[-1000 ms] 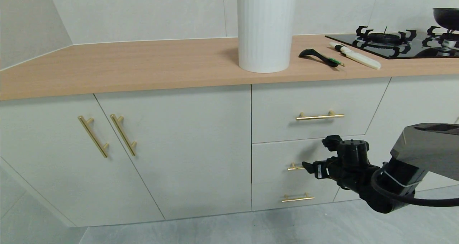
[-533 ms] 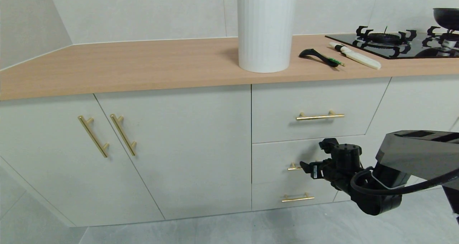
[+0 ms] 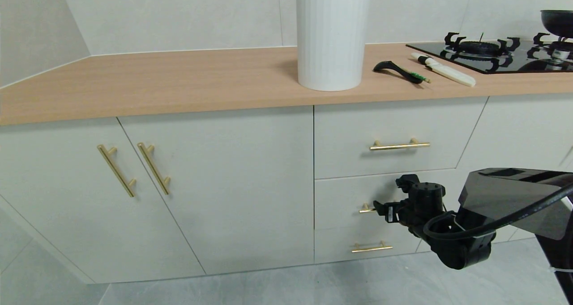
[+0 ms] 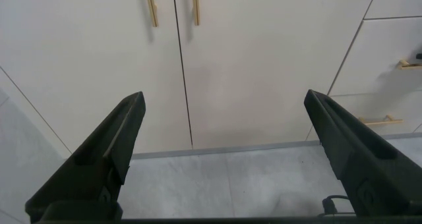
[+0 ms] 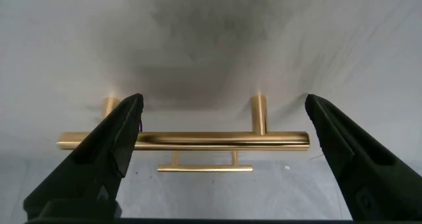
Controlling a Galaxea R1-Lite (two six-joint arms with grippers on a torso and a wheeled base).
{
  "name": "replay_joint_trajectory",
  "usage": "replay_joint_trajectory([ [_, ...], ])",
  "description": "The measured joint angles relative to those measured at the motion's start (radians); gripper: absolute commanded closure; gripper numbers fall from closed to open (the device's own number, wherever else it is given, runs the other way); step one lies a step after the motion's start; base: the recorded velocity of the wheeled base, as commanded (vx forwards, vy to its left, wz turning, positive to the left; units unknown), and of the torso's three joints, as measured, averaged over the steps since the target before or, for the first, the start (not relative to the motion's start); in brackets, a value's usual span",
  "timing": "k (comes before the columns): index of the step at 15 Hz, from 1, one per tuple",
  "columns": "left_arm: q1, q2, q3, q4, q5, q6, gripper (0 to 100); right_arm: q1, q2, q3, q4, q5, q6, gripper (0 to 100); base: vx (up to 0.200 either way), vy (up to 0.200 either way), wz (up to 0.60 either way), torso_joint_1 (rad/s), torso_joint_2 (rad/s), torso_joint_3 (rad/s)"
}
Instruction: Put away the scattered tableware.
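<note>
Faces pale cabinet doors (image 4: 264,66) with the left gripper (image 4: 224,100), spread wide, nothing between. Lower right of the head view: straddles the slim brass bar handle (image 5: 198,141) of the middle drawer with the right gripper (image 3: 380,206), wide open, not yet closed on it.

Upper right, on the wooden countertop (image 3: 179,81) near the black hob (image 3: 492,59): leaves the black scoop-headed utensil (image 3: 400,72) and the white knife with a black band (image 3: 443,70) lying side by side. Likely light, stiff, smooth; best pinched mid-handle, away from the blade.

A white ribbed canister (image 3: 330,36) stands on the wooden countertop (image 3: 156,81), gas hob (image 3: 492,58) farther right.
</note>
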Motion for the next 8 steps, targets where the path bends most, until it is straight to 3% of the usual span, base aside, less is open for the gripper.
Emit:
replay_joint_trajectory([
  [8, 0.0, 0.0, 0.0, 0.0, 0.0, 0.0, 0, 0.0, -0.004, 0.023, 0.072, 0.001, 0.0, 0, 0.0, 0.0, 0.0, 0.0, 0.0, 0.0],
])
